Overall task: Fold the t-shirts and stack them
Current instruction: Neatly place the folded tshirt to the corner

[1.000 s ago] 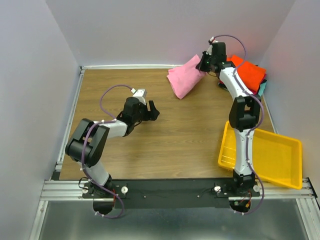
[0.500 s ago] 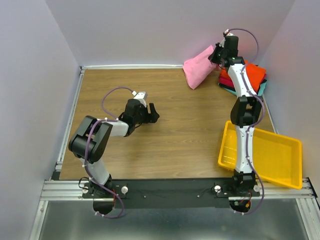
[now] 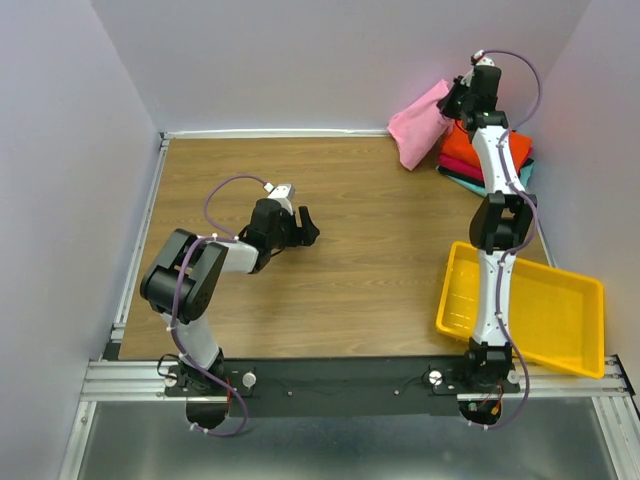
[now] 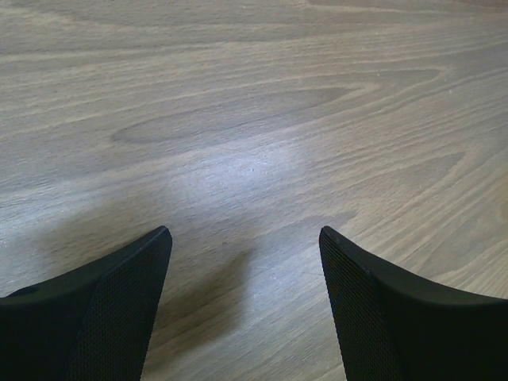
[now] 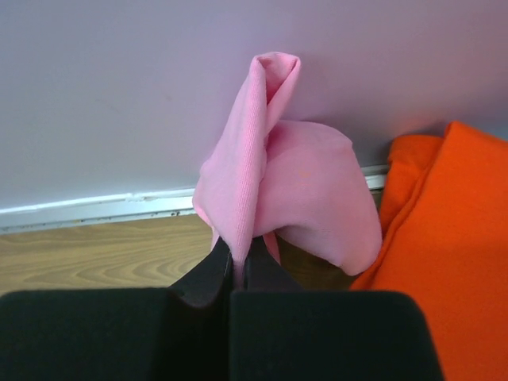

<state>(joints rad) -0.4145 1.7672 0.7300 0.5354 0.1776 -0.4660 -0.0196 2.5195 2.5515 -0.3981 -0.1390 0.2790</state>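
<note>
The soft light pink cloth t-shirt [image 3: 420, 126] hangs folded just left of the stack of orange, crimson and teal t-shirts [image 3: 503, 152], and the right gripper [image 5: 236, 259] pinches its edge tightly. The left gripper [image 4: 246, 248] stands wide and empty, low over the brown wooden table [image 3: 380, 265], well left of the stack.

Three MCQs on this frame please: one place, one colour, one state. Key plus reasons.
1. Where does the yellow plastic tray sit? A far left corner; B near right edge; C table centre.
2. Colour of the soft cloth t-shirt pinched by the right gripper? A teal; B light pink; C black.
3. The left gripper is: A open, empty; B shut on cloth; C shut, empty.
Key: 1 B, top view shows it near right. 2 B, pink cloth in shut jaws. 3 A, jaws apart, nothing between.
</note>
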